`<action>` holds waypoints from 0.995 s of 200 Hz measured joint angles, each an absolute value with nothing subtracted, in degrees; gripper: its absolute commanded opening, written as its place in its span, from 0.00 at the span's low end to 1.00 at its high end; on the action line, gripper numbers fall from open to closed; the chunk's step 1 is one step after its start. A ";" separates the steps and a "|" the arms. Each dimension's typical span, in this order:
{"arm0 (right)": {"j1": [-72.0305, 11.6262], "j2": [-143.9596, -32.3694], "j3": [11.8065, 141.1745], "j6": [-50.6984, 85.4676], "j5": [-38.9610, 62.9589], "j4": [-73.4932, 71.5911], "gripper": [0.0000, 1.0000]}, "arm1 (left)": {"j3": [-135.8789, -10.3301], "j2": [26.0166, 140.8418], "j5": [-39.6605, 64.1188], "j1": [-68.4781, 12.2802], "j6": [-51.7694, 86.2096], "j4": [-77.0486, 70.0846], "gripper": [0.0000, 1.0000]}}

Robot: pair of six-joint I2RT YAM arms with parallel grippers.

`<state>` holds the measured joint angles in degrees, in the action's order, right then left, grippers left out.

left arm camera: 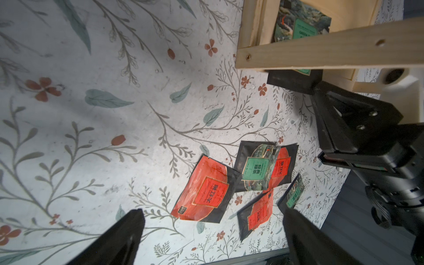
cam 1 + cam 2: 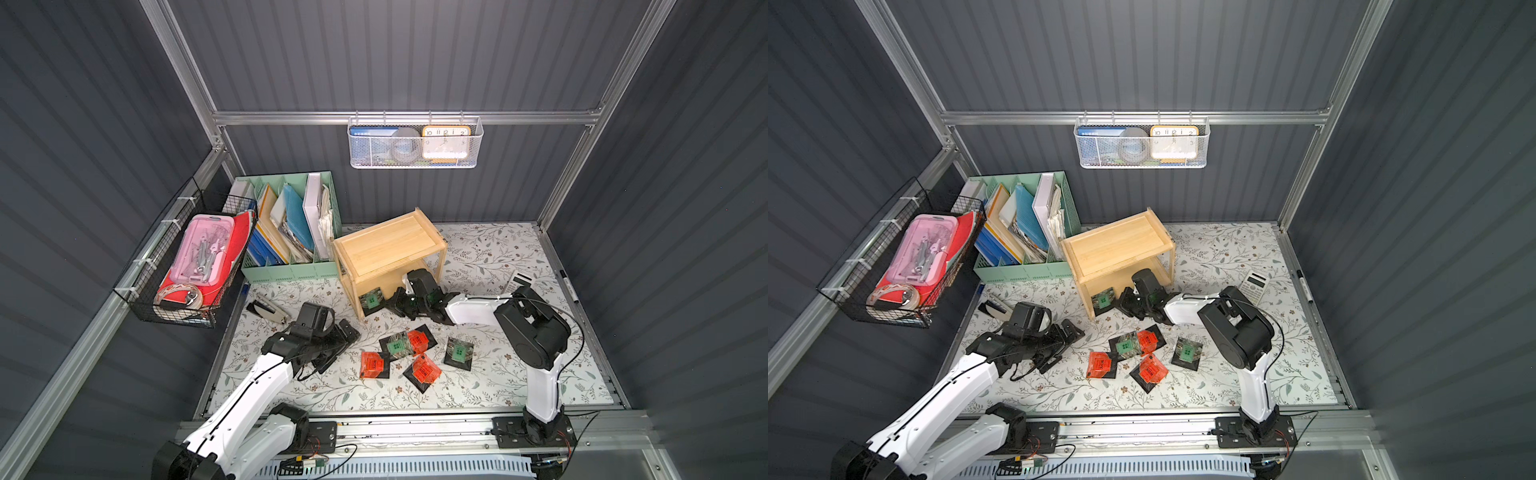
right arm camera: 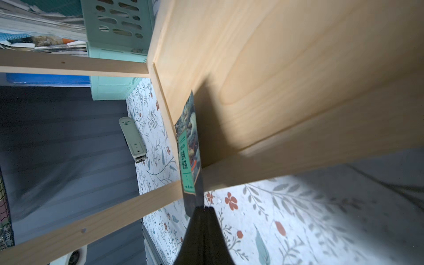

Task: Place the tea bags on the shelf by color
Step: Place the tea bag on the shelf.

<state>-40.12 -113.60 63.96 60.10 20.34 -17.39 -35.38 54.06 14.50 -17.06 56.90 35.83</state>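
A floral-patterned counter (image 2: 498,374) is seen from above, with two robot arms reaching over it.

The right tool (image 3: 201,212) has its jaws pressed together on the black corner of a green tea bag (image 2: 371,300). This bag sits straight ahead of the tool's tips and rests on the lower board of the shelf (image 2: 386,245), a small light-wood rack. The pinched corner sticks out past the shelf's front edge. In the right wrist view the bag shows edge-on, running from the tips onto the board.

The left tool (image 1: 212,213) hovers above the counter with its jaws wide apart, holding nothing. Ahead of it, between the two tools, five more tea bags lie on the counter.
- Nearest the left tool is the first orange tea bag (image 2: 372,365).
- Past it, a second green tea bag (image 2: 398,345) lies on top of a second orange tea bag (image 2: 419,340), partly covering it.
- A third orange tea bag (image 2: 424,370) lies just beside that pair.
- Farthest from the left tool, near the right arm, a third green tea bag (image 2: 459,351) lies by itself.

Behind the left tool a stapler (image 2: 268,309) lies on the counter. A mint-green file organizer (image 2: 291,270) stands just beside the shelf, on the far side from the right tool.
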 measured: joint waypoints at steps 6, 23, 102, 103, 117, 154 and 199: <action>-40.12 -113.60 63.96 59.83 20.36 -17.39 0.00 | -35.46 54.08 14.48 -17.06 56.90 35.86 1.00; -40.12 -113.60 63.96 59.22 20.49 -17.39 0.00 | -35.68 54.06 14.37 -17.06 56.90 35.83 1.00; -40.12 -113.65 65.52 57.56 20.95 -16.08 0.00 | -35.68 53.63 13.61 -17.06 56.93 36.10 1.00; -40.12 -113.65 65.56 57.56 20.97 -16.05 0.00 | -35.68 53.60 13.58 -17.06 56.93 36.10 1.00; -40.12 -113.78 66.39 57.19 20.99 -15.33 0.00 | -35.68 53.39 13.43 -17.06 56.93 36.25 1.00; -40.12 -114.39 67.18 56.49 20.97 -14.61 0.00 | -35.68 52.90 13.26 -17.06 56.95 36.75 1.00; -40.12 -116.55 67.18 57.71 20.99 -13.80 0.00 | -35.68 52.86 13.23 -17.06 56.95 37.17 1.00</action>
<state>-40.12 -116.55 67.18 57.71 20.99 -13.80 -35.68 52.86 13.23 -17.06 56.95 37.17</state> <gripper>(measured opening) 0.048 0.997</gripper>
